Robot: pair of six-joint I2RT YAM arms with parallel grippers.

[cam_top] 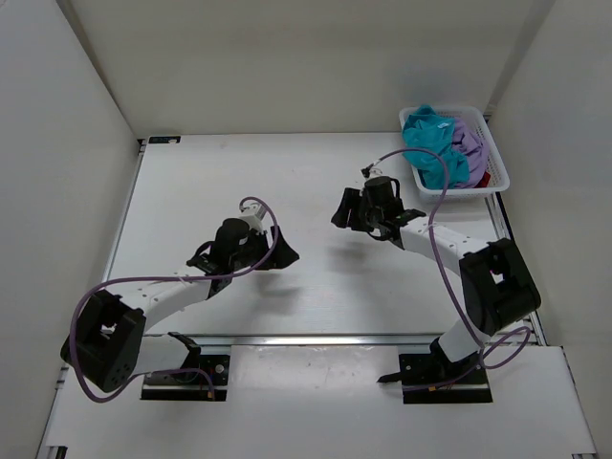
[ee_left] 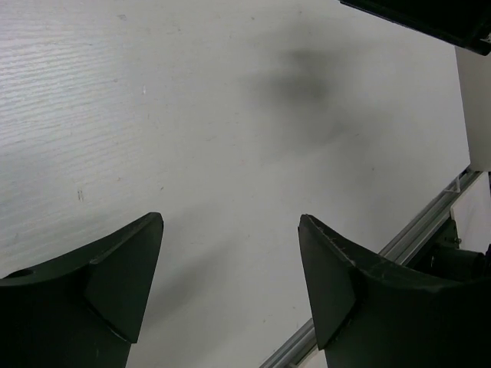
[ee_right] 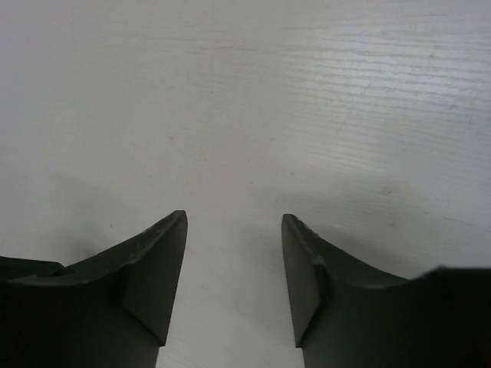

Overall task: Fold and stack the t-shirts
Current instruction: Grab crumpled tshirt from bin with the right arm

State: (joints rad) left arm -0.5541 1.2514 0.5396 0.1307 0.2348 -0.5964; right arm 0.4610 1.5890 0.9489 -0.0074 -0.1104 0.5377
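Overhead, the white table [cam_top: 239,172] filled most of the top view, walled in by pale panels. Across its lower half lay the left arm [cam_top: 163,292] and the right arm [cam_top: 492,282], each reaching up and inward toward the middle of the frame.

At the upper right of that view sat a white mesh basket [cam_top: 496,164], its long axis running from upper left down to lower right. All the shirts were heaped inside it, and the heap followed the same slant. The teal shirt [cam_top: 430,139] lay bunched along the left side and spilled a little over the upper rim. The lavender shirt [cam_top: 469,143] was crumpled just beside it on the right. The dark red shirt [cam_top: 483,179] showed only as a sliver at the lower right end. They were too rumpled to tell which way any collar or hem pointed.

The left gripper [cam_top: 280,254] was at the lower centre, and the right gripper [cam_top: 342,212] was up and to the right of it, well apart from the basket.

Only the top view showed the basket and the shirts. The left wrist view showed the left gripper [ee_left: 230,218] spread wide over bare tabletop, holding nothing, with a metal rail [ee_left: 414,234] at the lower right. The right wrist view showed the right gripper [ee_right: 234,217] likewise spread, with only bare tabletop between its jaws.
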